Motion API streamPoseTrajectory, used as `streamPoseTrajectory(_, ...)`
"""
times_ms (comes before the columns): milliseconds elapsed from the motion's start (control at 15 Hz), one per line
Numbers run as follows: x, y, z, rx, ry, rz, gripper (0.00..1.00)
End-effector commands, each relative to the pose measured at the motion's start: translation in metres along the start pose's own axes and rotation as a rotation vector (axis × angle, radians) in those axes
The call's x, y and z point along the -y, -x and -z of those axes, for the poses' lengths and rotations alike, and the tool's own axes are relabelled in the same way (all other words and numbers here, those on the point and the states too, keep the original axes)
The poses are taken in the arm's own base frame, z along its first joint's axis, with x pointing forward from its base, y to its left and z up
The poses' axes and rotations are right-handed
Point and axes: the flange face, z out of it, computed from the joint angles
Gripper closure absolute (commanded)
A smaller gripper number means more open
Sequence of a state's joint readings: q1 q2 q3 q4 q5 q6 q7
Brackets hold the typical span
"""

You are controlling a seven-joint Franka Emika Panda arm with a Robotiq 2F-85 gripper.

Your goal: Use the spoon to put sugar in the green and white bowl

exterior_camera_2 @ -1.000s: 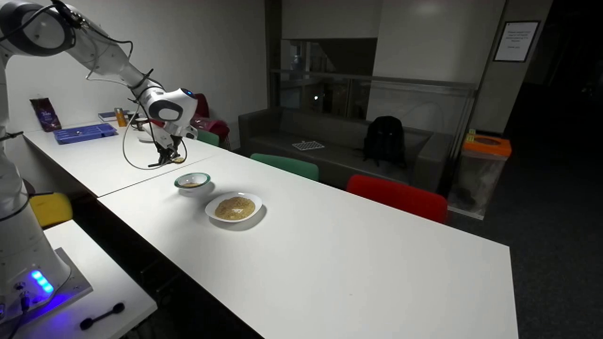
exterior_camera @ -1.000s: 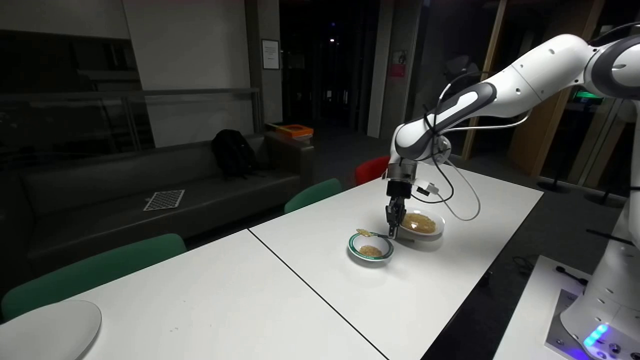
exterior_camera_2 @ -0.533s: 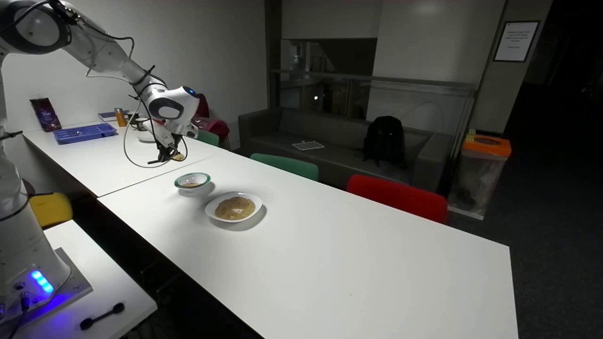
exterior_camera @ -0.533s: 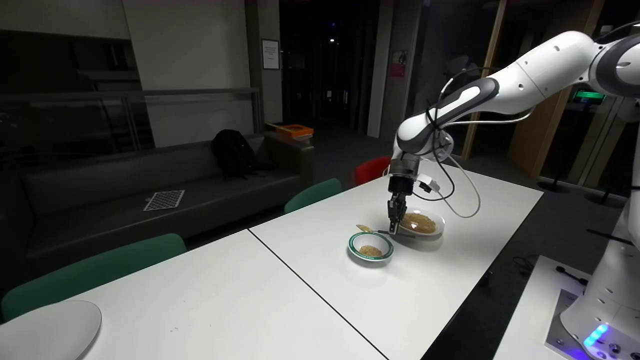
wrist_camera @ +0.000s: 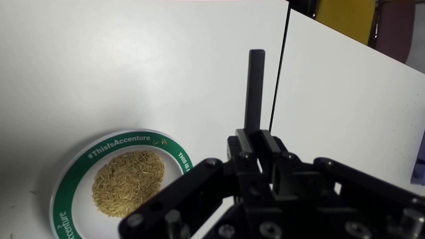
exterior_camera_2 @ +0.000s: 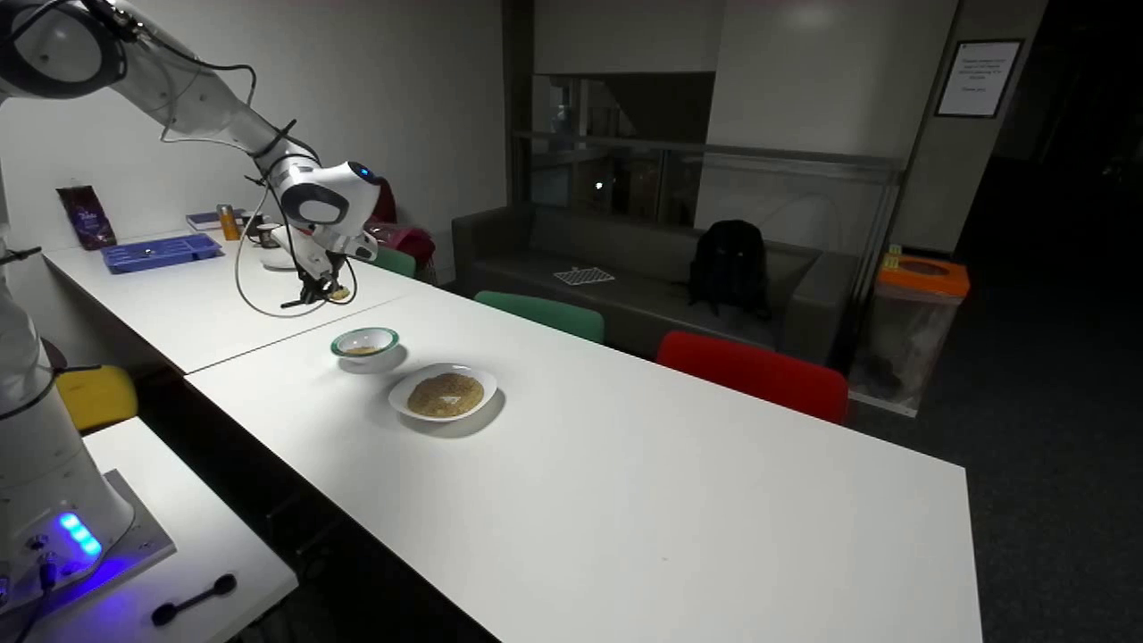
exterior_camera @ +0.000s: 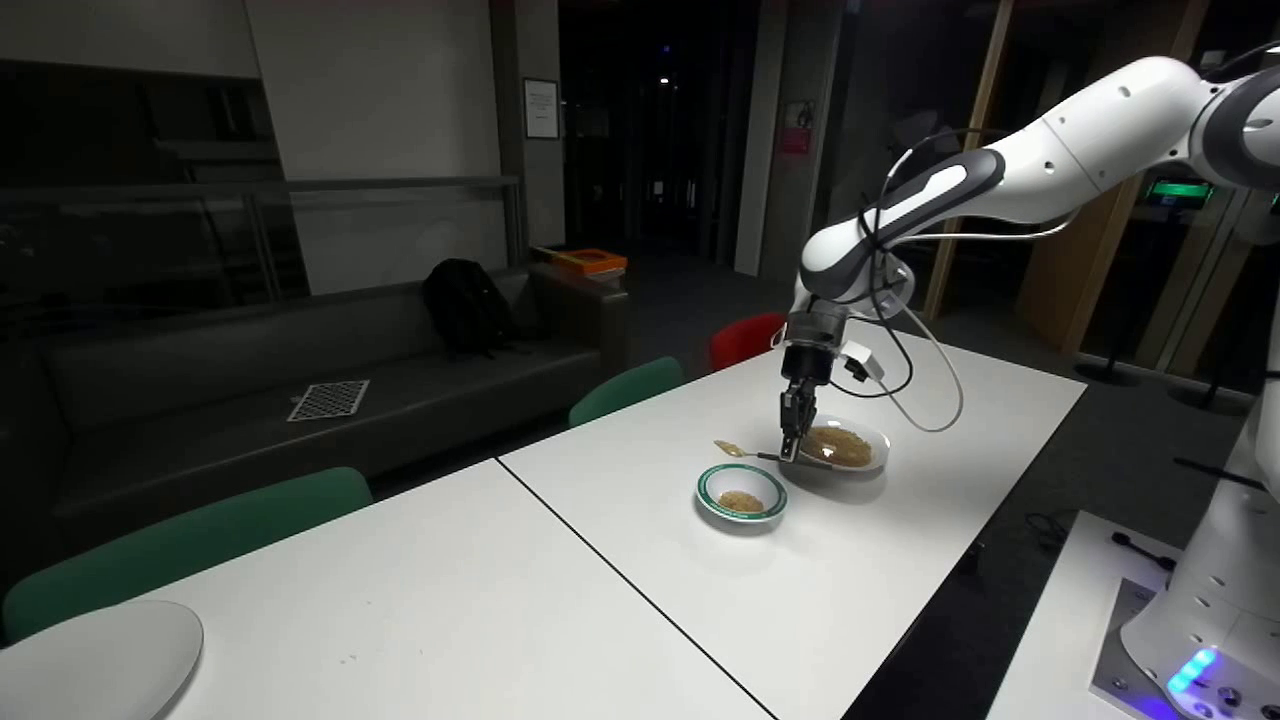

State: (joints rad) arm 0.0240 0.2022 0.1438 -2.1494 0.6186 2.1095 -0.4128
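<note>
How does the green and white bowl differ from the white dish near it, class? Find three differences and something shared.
Rim: the green and white bowl has a green band with white lettering; the white dish looks plain.
Size: the bowl is smaller than the dish.
Contents: the bowl holds a small heap of rice-like grains; the dish holds a larger tan heap.
Both stand upright on the white table.

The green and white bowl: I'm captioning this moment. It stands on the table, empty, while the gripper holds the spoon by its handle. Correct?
Not empty: the wrist view shows a heap of tan grains in the green and white bowl. It does stand on the table, while the gripper holds the spoon by its handle.
</note>
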Motion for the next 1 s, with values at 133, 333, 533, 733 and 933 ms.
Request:
streamPoseTrajectory(133,-0.002,0.019,0.019,-0.015,-0.058,0.022,0.97)
streamPoseTrajectory(333,-0.006,0.021,0.023,-0.013,-0.074,0.023,0.97)
streamPoseTrajectory(533,-0.008,0.022,0.025,-0.008,-0.078,0.018,0.97)
streamPoseTrajectory(733,-0.011,0.022,0.025,-0.002,-0.082,0.012,0.97)
streamPoseTrajectory(933,-0.014,0.022,0.023,0.007,-0.087,0.008,0.97)
